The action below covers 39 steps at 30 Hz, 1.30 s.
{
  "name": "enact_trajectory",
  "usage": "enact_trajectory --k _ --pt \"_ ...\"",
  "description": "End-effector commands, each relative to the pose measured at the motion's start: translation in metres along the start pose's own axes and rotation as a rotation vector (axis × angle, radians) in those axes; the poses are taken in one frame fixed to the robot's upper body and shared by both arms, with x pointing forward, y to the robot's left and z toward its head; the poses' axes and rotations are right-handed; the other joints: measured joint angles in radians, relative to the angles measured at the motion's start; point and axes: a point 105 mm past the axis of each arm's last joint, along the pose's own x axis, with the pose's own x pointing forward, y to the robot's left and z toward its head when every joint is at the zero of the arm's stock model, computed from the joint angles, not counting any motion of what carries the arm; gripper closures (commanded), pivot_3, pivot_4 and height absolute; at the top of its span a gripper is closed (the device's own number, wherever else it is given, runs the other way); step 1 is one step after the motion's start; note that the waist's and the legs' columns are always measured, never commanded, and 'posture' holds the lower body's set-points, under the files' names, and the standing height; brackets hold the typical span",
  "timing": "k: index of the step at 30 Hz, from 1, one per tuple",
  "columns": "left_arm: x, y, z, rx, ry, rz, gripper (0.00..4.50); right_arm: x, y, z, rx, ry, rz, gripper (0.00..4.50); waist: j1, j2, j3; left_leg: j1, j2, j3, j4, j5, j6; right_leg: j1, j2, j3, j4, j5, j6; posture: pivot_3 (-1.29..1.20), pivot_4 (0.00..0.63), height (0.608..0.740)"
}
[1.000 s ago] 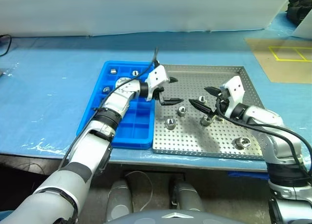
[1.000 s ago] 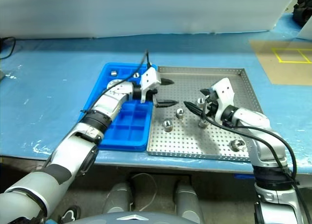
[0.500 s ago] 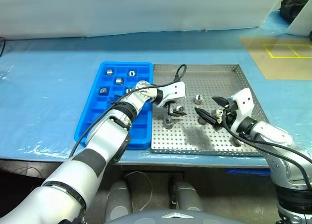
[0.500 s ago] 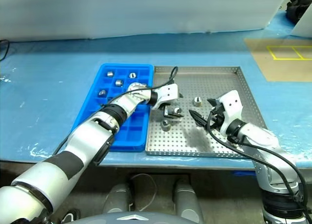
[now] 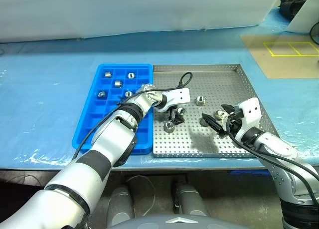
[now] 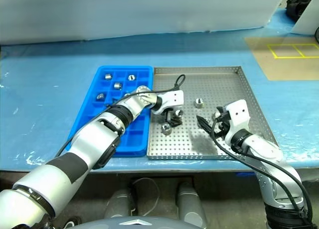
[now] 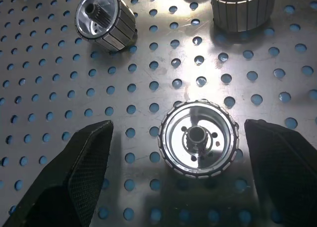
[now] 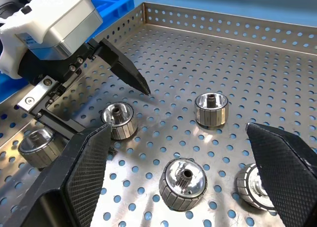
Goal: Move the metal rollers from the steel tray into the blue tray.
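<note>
The right end effector (image 5: 215,121) sits nearest the robot, at about 4 o'clock on the steel tray (image 5: 234,148), its two black fingers spread wide and holding nothing. Just beyond its fingertips lie three metal rollers (image 8: 183,182), one upright (image 8: 211,108) toward 12 o'clock and another (image 8: 253,186) cut off at 3 o'clock.

Farther in, near the middle of the tray, the left end effector (image 5: 175,113) points down at a slant, its fingers (image 7: 74,170) wide apart and empty. In the left wrist view a roller (image 7: 198,138) stands on end on the perforated floor between the two pads, clear of both, nearer the pad at 3 o'clock. Another roller (image 5: 169,126) lies just toward 6 o'clock of this end effector.

The step in hand looks like grasping that bracketed roller. To do it well, I would centre the pads on it, bring them low enough to meet the ribbed side wall and not the rim, then close squarely so it does not tip or skid across the holes. The neighbouring rollers (image 7: 105,19) are near enough to be knocked.

At 9 o'clock, touching the steel tray's edge, the blue tray (image 5: 92,120) already holds a few rollers (image 5: 118,83) in its far compartments; the nearer ones are free for the drop.
</note>
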Motion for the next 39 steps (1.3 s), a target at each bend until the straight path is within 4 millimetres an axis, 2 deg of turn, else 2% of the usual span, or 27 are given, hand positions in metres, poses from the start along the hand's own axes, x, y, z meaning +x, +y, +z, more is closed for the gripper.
enact_trajectory --k 1,4,7,8,9,11,14,16,20,24,26,28,30,31,32,34,36,37,39 --pt "0.003 -0.003 0.004 0.021 0.005 -0.021 0.58 -0.006 0.000 0.015 -0.035 -0.063 -0.024 0.00 0.000 0.000 0.000 0.000 0.000 0.000 0.000 0.000 0.000 0.000 0.000 0.000 0.000 0.000 0.000 -0.60 0.150 0.740" --pt "0.005 -0.002 0.003 0.025 0.022 -0.003 1.55 -0.006 0.000 0.014 -0.034 -0.061 -0.031 0.00 -0.001 0.000 0.000 0.000 0.000 0.000 0.000 0.000 0.000 0.000 0.000 0.000 0.000 0.000 0.000 -0.61 0.150 0.740" --pt "0.005 -0.004 0.003 0.031 0.022 -0.021 1.55 -0.006 0.000 0.014 -0.033 -0.061 -0.035 0.00 -0.003 0.000 0.000 0.000 0.000 0.000 0.001 0.000 0.000 0.000 0.000 0.000 0.000 0.000 0.000 -0.61 0.150 0.740" --pt "0.005 -0.004 0.003 0.035 0.021 -0.024 1.93 -0.006 0.000 0.014 -0.033 -0.062 -0.037 0.00 -0.003 0.000 0.000 0.000 0.000 0.000 0.001 0.000 0.000 0.000 0.000 0.000 0.000 0.000 0.000 -0.61 0.150 0.740" --pt "0.005 -0.004 0.003 0.042 0.022 -0.020 2.09 -0.006 0.000 0.014 -0.032 -0.062 -0.038 0.00 -0.003 0.000 0.000 0.000 0.000 0.000 0.001 0.000 0.000 0.000 0.000 0.000 0.000 0.000 0.000 -0.61 0.150 0.740" --pt "0.004 0.001 0.003 0.047 0.028 0.018 2.71 -0.006 0.001 0.013 -0.033 -0.061 -0.036 0.00 -0.003 0.000 0.000 0.000 0.000 0.000 0.001 0.000 0.000 0.000 0.000 0.000 0.000 0.000 0.000 -0.60 0.150 0.740" --pt "0.000 0.001 0.007 0.031 -0.018 -0.004 2.71 -0.003 0.004 0.014 -0.027 -0.061 -0.018 0.00 -0.004 0.000 0.000 0.000 0.000 0.000 0.001 0.000 0.000 0.000 0.000 0.000 0.000 0.000 0.000 -0.59 0.150 0.740" --pt "-0.006 0.004 0.024 -0.031 -0.147 -0.021 2.76 -0.001 0.007 0.014 -0.025 -0.063 0.000 0.00 -0.004 0.000 0.000 0.000 0.000 0.000 0.001 0.000 0.000 0.000 0.000 0.000 0.000 0.000 0.000 -0.58 0.150 0.740" --pt "-0.023 0.018 0.035 0.009 -0.229 0.024 2.76 0.004 0.007 0.017 -0.034 -0.067 0.019 0.00 -0.003 0.000 0.000 0.000 0.000 0.000 0.000 0.000 0.001 0.000 0.000 0.000 0.000 0.000 0.000 -0.55 0.150 0.740" --pt "-0.056 0.033 0.063 0.016 -0.423 0.018 2.76 0.011 0.011 0.024 -0.043 -0.085 0.063 0.00 0.000 0.000 0.000 0.000 0.000 0.000 0.000 0.000 0.000 0.000 0.000 0.000 0.000 0.000 0.000 -0.51 0.150 0.740" --pt "-0.074 0.039 0.066 0.036 -0.481 0.018 2.76 0.017 0.017 0.029 -0.047 -0.096 0.102 0.00 0.000 0.000 0.000 0.000 0.000 0.000 0.000 0.000 0.000 0.000 0.000 0.000 0.000 0.000 0.000 -0.49 0.150 0.740" --pt "-0.095 0.041 0.060 0.050 -0.520 0.009 2.76 0.024 0.027 0.037 -0.047 -0.121 0.161 0.00 0.001 0.000 0.000 0.000 0.001 0.000 -0.001 0.000 0.000 0.000 0.000 0.000 0.000 0.000 0.000 -0.45 0.150 0.740" --pt "-0.117 0.046 0.048 -0.024 -0.584 0.026 2.76 0.034 0.040 0.047 -0.038 -0.154 0.235 0.00 -0.002 0.001 0.001 0.002 0.001 0.001 -0.001 0.000 0.000 0.000 0.000 0.000 0.001 0.000 -0.001 -0.43 0.150 0.740" --pt "-0.126 0.048 0.040 -0.048 -0.597 0.054 2.76 0.039 0.044 0.050 -0.029 -0.167 0.262 0.00 -0.002 0.001 0.001 0.003 0.002 0.002 -0.002 0.000 0.000 -0.001 0.001 0.001 0.002 0.001 -0.001 -0.41 0.150 0.740" --pt "-0.137 0.048 0.021 -0.061 -0.572 0.101 2.76 0.048 0.050 0.054 -0.033 -0.177 0.294 0.00 -0.003 0.001 0.001 0.004 0.002 0.003 -0.002 0.000 -0.001 -0.001 0.001 0.001 0.002 0.001 -0.001 -0.38 0.150 0.740" --pt "-0.148 0.045 0.000 -0.060 -0.529 0.153 2.76 0.059 0.057 0.059 -0.041 -0.188 0.334 0.00 0.000 0.002 0.001 0.007 0.004 0.006 -0.003 0.000 -0.002 -0.001 0.003 0.003 0.003 0.001 -0.002 -0.34 0.150 0.740" --pt "-0.171 0.035 -0.018 -0.056 -0.504 0.195 2.76 0.073 0.073 0.072 -0.038 -0.221 0.416 0.00 0.006 0.002 0.001 0.006 0.006 0.006 -0.004 0.001 -0.003 -0.001 0.003 0.002 0.003 0.001 -0.002 -0.26 0.150 0.740" --pt "-0.184 0.030 -0.024 -0.060 -0.493 0.227 2.76 0.079 0.081 0.077 -0.041 -0.235 0.462 0.00 0.006 0.002 0.002 0.006 0.007 0.007 -0.004 0.001 -0.003 -0.001 0.004 0.002 0.003 0.001 -0.003 -0.22 0.150 0.740" --pt "-0.199 0.022 -0.030 -0.062 -0.467 0.272 2.76 0.086 0.089 0.083 -0.050 -0.246 0.514 0.00 0.028 0.001 0.004 0.003 0.008 0.007 -0.004 0.003 -0.005 -0.003 0.004 0.000 0.004 0.001 -0.004 -0.15 0.150 0.740"
